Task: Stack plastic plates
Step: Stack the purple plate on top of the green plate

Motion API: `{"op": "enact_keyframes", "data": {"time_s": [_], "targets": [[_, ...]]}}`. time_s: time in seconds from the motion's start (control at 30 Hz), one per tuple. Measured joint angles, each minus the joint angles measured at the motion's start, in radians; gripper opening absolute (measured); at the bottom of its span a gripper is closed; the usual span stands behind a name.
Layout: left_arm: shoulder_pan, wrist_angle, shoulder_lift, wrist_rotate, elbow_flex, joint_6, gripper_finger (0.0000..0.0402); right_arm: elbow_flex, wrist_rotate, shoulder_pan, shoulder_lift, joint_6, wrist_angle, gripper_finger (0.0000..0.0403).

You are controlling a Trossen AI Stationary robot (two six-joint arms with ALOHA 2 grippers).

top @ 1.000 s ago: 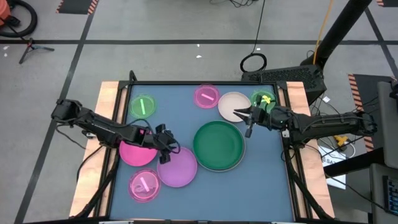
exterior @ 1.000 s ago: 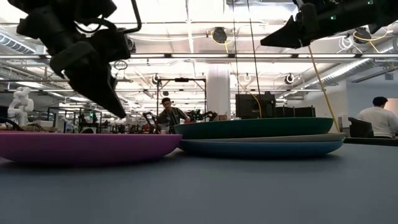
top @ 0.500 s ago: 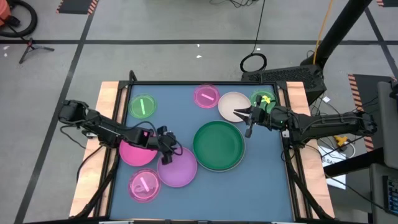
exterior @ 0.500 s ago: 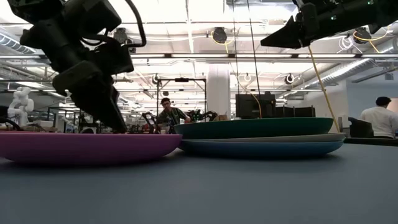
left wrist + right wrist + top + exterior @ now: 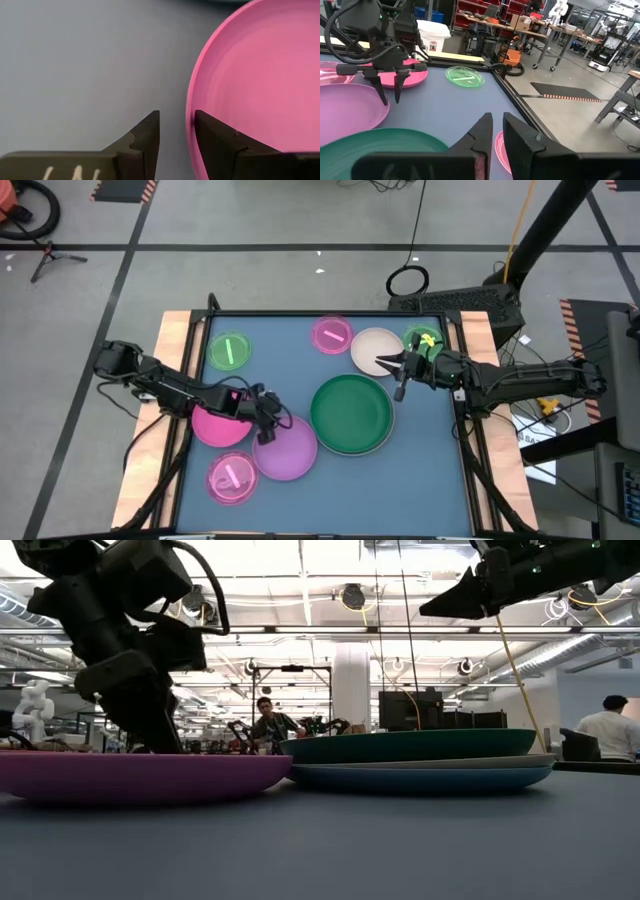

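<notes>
Robotics lab / open workshop hall: exposed ceiling ducts [image 5: 340, 595], hanging cables, w/ workbenches [image 5: 520, 27] and red shelving [image 5: 480, 7] behind; other robot rigs, seated people [image 5: 270, 725] at stations, hazard-tape floor markings [image 5: 120, 188].

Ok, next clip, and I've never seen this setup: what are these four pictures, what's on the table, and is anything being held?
Two dark robot arms work at a blue table, each ending in a two-fingered tool. One picture looks straight down, one looks level across the tabletop, and two come from cameras on the wrists.

Round plastic plates lie spread out: a dark green plate stacked on others, a lilac plate, a pink plate, a cream plate and small see-through pink and green ones.

The left tool is low at the lilac plate's edge, its fingers open either side of the rim, not gripping. The right tool hangs above the cream plate, holding nothing.
</notes>
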Motion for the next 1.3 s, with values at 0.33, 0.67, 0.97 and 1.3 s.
{"op": "enact_keyframes", "data": {"time_s": [0.33, 0.67, 0.97, 1.3], "targets": [[-0.007, 0.009, 0.048, 0.007, 0.002, -0.02, 0.0103, 0.0, 0.0, 0.0, 0.0, 0.0, -0.001, 0.0038], [-0.007, 0.013, 0.04, 0.005, 0.005, -0.02, 0.0031, 0.0, 0.0, 0.0, 0.0, 0.0, -0.001, 0.0038], [-0.007, -0.028, 0.036, -0.001, 0.042, 0.009, 0.0012, 0.0, 0.0, 0.0, 0.0, 0.0, -0.001, 0.0038], [-0.005, -0.097, -0.064, -0.046, 0.075, 0.059, 0.001, -0.001, 0.0, 0.0, 0.0, 0.0, -0.001, 0.0038]]}}
